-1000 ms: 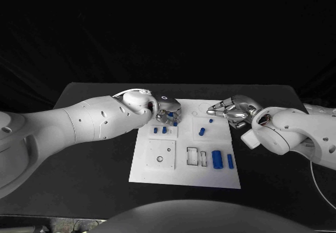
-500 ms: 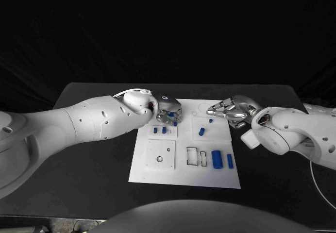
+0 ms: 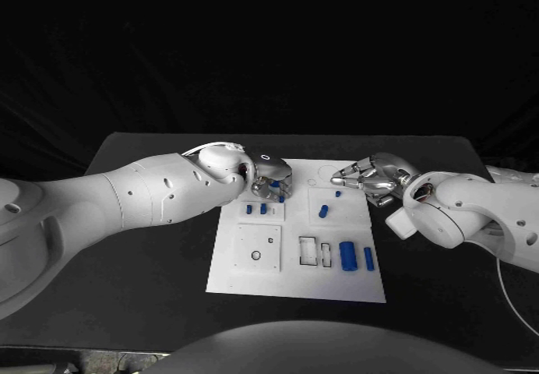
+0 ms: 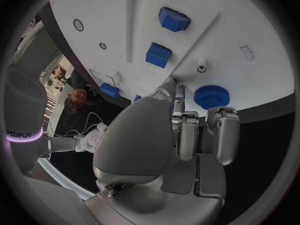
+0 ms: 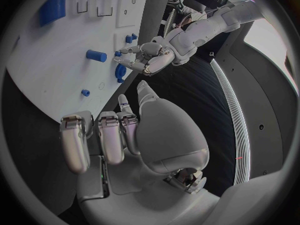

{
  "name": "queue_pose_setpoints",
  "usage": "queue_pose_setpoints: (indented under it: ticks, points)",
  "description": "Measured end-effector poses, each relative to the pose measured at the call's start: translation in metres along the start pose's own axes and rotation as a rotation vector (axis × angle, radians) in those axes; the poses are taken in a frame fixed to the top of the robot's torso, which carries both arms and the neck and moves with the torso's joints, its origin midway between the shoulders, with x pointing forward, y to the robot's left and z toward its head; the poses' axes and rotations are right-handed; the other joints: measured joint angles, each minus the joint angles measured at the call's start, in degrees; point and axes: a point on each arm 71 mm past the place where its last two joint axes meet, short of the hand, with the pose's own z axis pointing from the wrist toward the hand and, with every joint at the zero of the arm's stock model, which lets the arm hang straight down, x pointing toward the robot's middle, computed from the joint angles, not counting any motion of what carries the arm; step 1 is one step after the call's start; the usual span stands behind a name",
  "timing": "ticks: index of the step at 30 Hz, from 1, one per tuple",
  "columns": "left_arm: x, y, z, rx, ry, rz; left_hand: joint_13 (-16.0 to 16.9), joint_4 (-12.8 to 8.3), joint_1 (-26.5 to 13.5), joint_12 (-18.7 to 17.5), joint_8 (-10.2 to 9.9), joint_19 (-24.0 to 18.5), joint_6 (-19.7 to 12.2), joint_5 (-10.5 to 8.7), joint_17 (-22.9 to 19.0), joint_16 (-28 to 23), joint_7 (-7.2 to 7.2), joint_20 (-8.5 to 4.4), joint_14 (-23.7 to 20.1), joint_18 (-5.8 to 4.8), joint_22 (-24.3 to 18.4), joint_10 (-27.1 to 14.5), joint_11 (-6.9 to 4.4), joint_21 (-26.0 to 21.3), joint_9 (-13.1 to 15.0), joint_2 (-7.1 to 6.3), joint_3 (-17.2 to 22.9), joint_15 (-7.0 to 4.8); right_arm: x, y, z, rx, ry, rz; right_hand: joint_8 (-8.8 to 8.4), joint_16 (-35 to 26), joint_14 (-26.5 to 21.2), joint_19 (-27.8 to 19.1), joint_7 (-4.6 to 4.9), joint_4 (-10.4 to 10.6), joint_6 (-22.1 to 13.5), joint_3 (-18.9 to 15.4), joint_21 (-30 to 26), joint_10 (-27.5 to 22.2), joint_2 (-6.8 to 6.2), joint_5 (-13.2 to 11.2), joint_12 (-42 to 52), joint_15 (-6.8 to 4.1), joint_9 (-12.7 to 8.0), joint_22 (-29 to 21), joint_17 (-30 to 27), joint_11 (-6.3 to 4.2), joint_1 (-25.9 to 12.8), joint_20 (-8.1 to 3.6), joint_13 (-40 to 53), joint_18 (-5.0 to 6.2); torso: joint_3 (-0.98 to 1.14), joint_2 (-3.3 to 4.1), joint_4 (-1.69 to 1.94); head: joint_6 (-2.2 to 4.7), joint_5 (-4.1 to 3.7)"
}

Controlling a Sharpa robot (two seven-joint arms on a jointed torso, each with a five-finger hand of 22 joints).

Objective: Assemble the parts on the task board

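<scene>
Table (image 3: 146,257) black under white task board (image 3: 294,279); left hand (image 3: 269,178) holding a small blue piece at its fingertips; right hand (image 3: 371,178) curled, holding nothing.

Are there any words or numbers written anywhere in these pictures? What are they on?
"sharpa": small dark letters on the robot's white arm, above a pink band, in the left wrist view.
The task board carries outlines and holes but no letters or numbers that can be read.
The blue parts bear no writing that can be made out.

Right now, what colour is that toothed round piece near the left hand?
Blue; the gear shows best in the left wrist view.
</scene>
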Motion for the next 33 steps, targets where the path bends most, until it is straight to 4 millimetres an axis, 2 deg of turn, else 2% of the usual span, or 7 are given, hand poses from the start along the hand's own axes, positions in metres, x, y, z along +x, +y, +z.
queue_pose_setpoints:
  ticks: [4,12,26,33]
  points:
    - [-0.0001,-0.0001,0.0002,0.000,0.002,0.000,0.0,0.0,0.0,0.0,0.2,0.0,0.5,0.00,0.0,0.0,0.08,0.00,0.0,0.00,0.0,0.7,-0.22,0.0,0.1,0.01,0.3,0.00,0.0000,0.0000,0.0000,0.000,0.000,0.000,0.00,0.0,0.0,0.0,0.00,0.0,0.0,0.0,0.0,0.0,0.00,0.0,0.0,0.00,0.0,0.0,0.0,0.00,0.0,0.00,0.0,0.00,0.01,-0.02,0.00,0.00,0.00]
    - [-0.0004,-0.0009,0.0009,0.000,0.004,0.000,0.0,-0.2,0.5,0.4,1.2,0.0,3.1,0.00,0.0,0.0,-0.23,0.00,0.0,0.00,0.0,2.9,-0.84,0.0,0.5,0.00,1.1,-0.81,0.0003,0.0001,0.0001,0.000,0.002,0.000,0.23,0.0,0.0,0.0,0.00,0.0,0.0,0.0,0.0,0.0,0.00,0.0,0.0,0.00,0.0,0.0,0.0,0.00,0.0,0.00,0.0,0.00,0.02,-0.02,-0.03,0.00,0.00]
    - [-0.0006,-0.0026,0.0024,0.004,0.010,0.000,0.2,-0.2,0.7,1.1,2.5,-0.2,6.0,-0.01,0.0,0.0,0.10,-0.21,0.0,0.00,0.0,6.8,-0.64,0.2,1.1,0.20,1.4,-0.81,0.0006,0.0001,-0.0001,0.002,0.005,0.002,0.23,0.0,0.0,0.0,0.00,0.0,0.0,0.0,0.0,0.0,0.00,0.0,0.0,0.00,0.0,0.0,0.0,0.00,0.0,0.00,0.0,0.00,0.00,0.03,-0.02,0.00,-0.01]
    - [0.0001,-0.0012,0.0011,0.005,0.008,0.000,0.2,-0.2,0.8,1.1,2.7,-0.2,6.4,-0.01,0.0,0.0,0.10,-0.21,0.0,-0.01,0.0,6.9,-0.63,0.3,1.3,0.08,1.4,-0.81,0.0002,-0.0004,-0.0002,0.003,0.004,0.002,0.23,0.0,0.0,0.0,0.00,0.0,0.0,0.0,0.0,0.0,0.00,0.0,0.1,0.00,0.0,0.0,0.0,0.00,0.0,0.00,0.0,0.00,-0.01,0.01,0.01,0.00,-0.07]
